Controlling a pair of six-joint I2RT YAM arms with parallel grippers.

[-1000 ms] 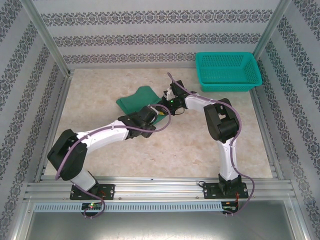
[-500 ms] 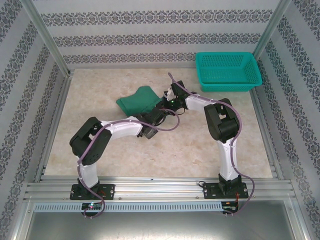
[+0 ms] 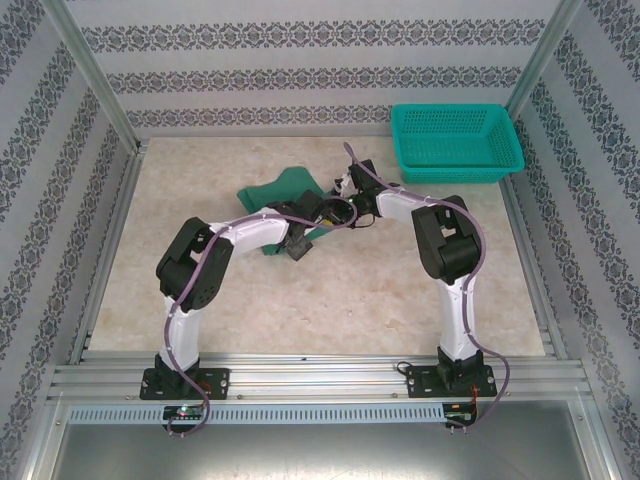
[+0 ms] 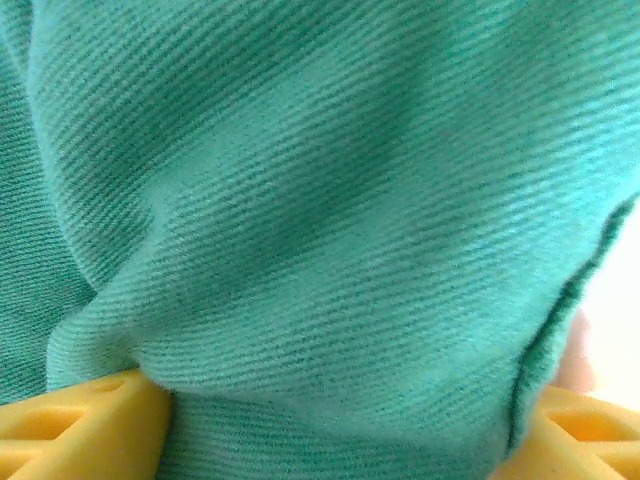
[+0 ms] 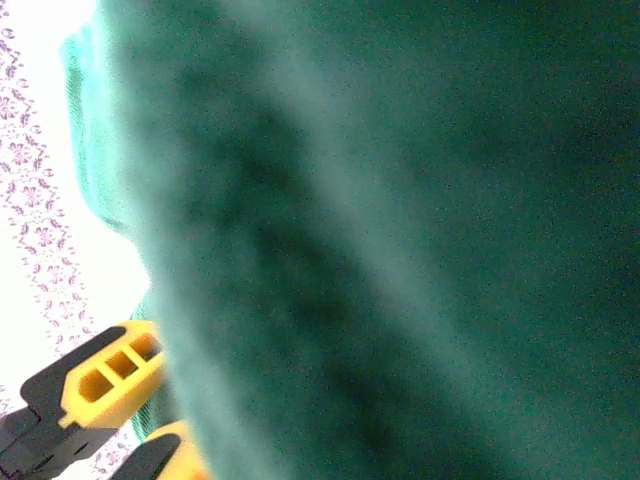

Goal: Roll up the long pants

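The long pants lie as a bunched dark green bundle at mid-table. Both arms meet at its right edge. My left gripper presses into the bundle from the near side. In the left wrist view the green twill of the pants bulges between the two yellow fingers, and the left gripper is closing on a thick fold. My right gripper sits against the same edge from the right. In the right wrist view blurred pants cover most of the frame, and two yellow fingers show at lower left.
A teal mesh basket stands at the back right corner. Metal frame posts and rails border the table, with patterned walls behind. Bare marbled tabletop stretches in front of the bundle.
The left arm folded back, its elbow swinging up and right, and its gripper pushed farther into the pants. The bundle's near edge shifted slightly back. The right arm barely moved.
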